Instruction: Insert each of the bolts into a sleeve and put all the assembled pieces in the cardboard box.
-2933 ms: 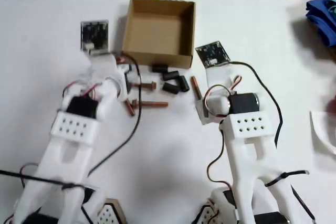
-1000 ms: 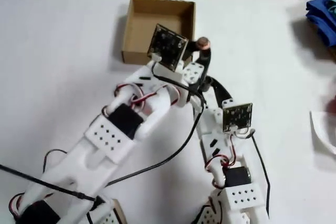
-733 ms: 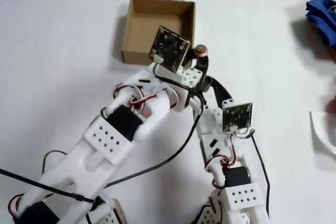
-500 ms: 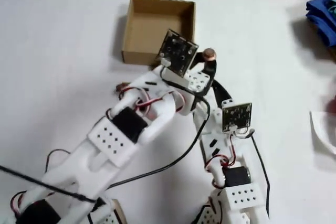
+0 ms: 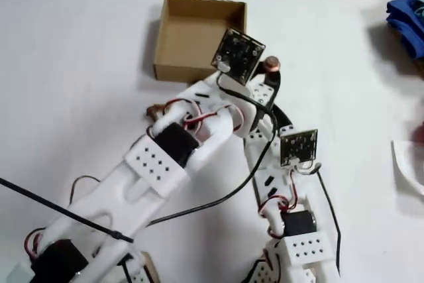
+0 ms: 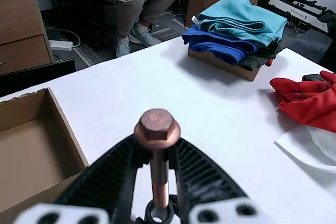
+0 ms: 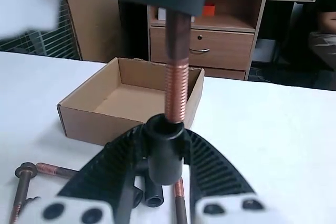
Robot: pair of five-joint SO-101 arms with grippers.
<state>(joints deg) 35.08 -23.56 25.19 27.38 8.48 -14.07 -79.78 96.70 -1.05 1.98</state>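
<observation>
right wrist view: right gripper [image 7: 165,139] is clamped on a black sleeve [image 7: 165,156], held upright above the bench [image 7: 273,145]. the threaded end of a copper bolt [image 7: 174,90] meets the sleeve's top opening from above.

left wrist view: left gripper [image 6: 156,148] is clamped on that bolt's shank just under the hex head, head up. the shank runs down to the sleeve's ring below.

progress (judgement): insertion of piece 1 is just started. the thread is at the mouth, most of the shank is outside the sleeve. cardboard box [image 7: 84,121] shows a bare floor, so 0 assembled pieces are delivered. left to do: seat this bolt, drop the pair in the box, then repeat for the rest. at least 2 loose bolts [image 7: 47,170] and some loose sleeves [image 7: 155,198] lie on the bench in front of the box.

hard to make out: how deep the tip sits inside the sleeve. the exact count of loose parts, since the right gripper covers part of the pile. in the high view the left arm lies over most of them.
</observation>
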